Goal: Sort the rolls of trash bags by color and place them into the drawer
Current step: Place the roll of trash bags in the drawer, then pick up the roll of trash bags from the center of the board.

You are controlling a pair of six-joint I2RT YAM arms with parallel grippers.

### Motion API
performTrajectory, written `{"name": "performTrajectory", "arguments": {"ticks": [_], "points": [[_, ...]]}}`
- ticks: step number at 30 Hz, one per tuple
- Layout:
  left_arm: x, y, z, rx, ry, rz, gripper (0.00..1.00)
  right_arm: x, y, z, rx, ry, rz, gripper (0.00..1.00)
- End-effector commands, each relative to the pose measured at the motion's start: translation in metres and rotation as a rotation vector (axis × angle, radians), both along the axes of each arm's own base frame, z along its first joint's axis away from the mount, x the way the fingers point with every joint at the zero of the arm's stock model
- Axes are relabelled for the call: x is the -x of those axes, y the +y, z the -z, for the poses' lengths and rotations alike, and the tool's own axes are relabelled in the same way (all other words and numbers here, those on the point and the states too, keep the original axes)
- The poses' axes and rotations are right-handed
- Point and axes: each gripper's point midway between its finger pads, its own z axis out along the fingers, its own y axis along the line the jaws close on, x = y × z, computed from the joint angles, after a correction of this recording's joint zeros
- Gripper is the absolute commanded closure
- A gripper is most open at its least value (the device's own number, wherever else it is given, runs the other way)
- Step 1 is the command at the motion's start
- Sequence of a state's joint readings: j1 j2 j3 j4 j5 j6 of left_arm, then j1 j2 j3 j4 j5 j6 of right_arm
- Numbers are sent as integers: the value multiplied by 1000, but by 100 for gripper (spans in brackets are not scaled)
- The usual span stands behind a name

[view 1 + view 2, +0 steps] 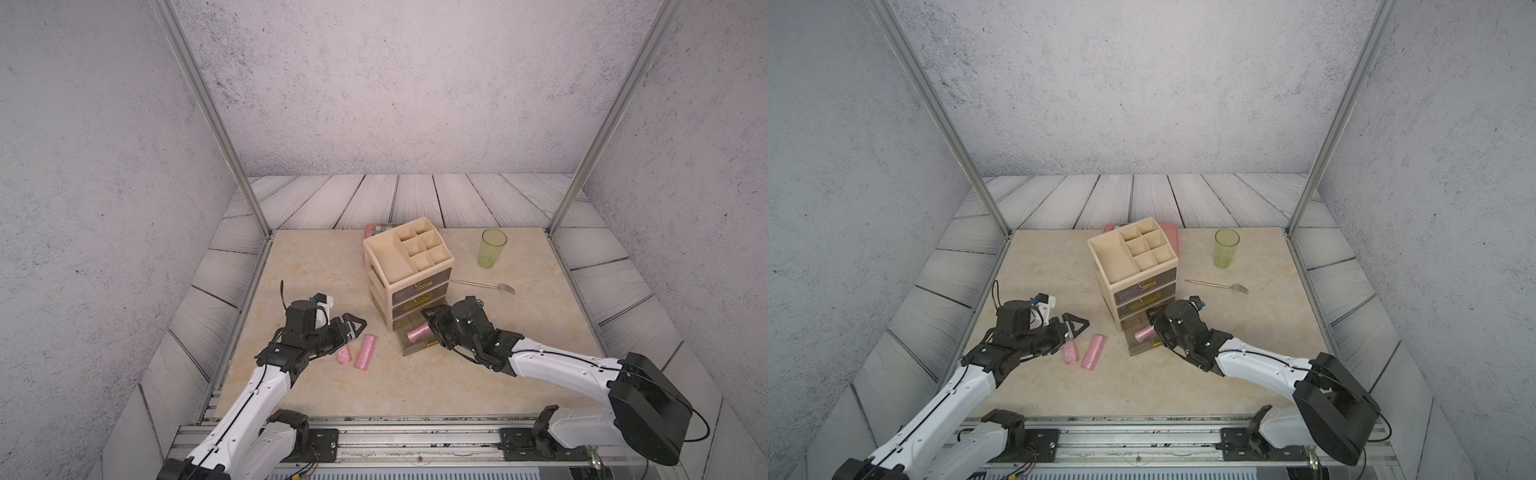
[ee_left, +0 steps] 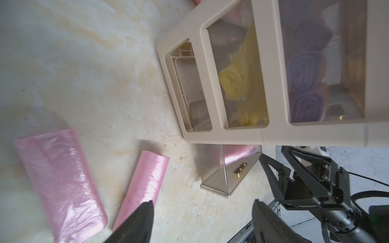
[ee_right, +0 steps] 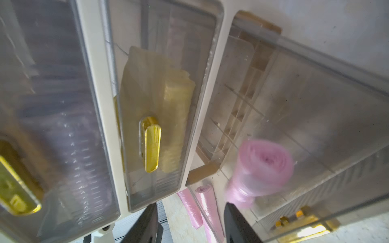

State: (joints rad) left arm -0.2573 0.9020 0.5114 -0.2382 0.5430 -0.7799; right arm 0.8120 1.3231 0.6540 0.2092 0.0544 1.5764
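While left claw (image 2: pixel 203 202) and right claw (image 3: pixel 191 205) gape, pink roll (image 3: pixel 261 168) in drawer (image 3: pixel 347 105) looks blurred.

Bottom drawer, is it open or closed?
Open. The bottom drawer sticks out from the organizer, with a pink roll inside it.

Beige marble-pattern tabletop (image 1: pixel 415 386). On it: shorter pink crinkly plastic roll (image 1: pixel 343 355) just beside left gripper (image 1: pixel 357 328) fingertips; longer pink roll (image 1: pixel 365 352) alongside, on side nearer right gripper (image 1: pixel 430 320). Cream plastic three-drawer organizer (image 1: pixel 386 253) stands straight ahead of right gripper. Thin metal fork (image 1: pixel 484 285) and green translucent cup (image 1: pixel 493 248) farther out, well apart from both grippers. Pink flat item (image 1: pixel 371 228) behind organizer, mostly hidden.
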Motion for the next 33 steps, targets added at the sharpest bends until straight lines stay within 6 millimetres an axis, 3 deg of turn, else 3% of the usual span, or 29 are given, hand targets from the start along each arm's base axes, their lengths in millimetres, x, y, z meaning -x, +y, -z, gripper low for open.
{"name": "performTrajectory", "arguments": {"ticks": [1, 9, 13, 18, 22, 29, 33], "points": [[0, 1, 11, -90, -2, 11, 21, -5, 6, -12, -19, -32, -20, 47], [6, -6, 44, -337, 44, 75, 24, 3, 25, -57, 95, -203, -259, 47], [5, -4, 61, -445, 67, 96, 28, 15, 27, -67, 184, -252, -396, 45], [8, -1, 82, -550, 97, 137, 31, 29, 17, -73, 240, -295, -464, 44], [13, -11, 91, -572, 101, 174, 31, 35, 6, -76, 268, -317, -471, 43], [15, -18, 100, -627, 103, 204, 32, 39, 7, -68, 251, -305, -492, 42], [20, -16, 117, -636, 141, 203, 36, 41, 7, -63, 234, -296, -503, 41]]}}
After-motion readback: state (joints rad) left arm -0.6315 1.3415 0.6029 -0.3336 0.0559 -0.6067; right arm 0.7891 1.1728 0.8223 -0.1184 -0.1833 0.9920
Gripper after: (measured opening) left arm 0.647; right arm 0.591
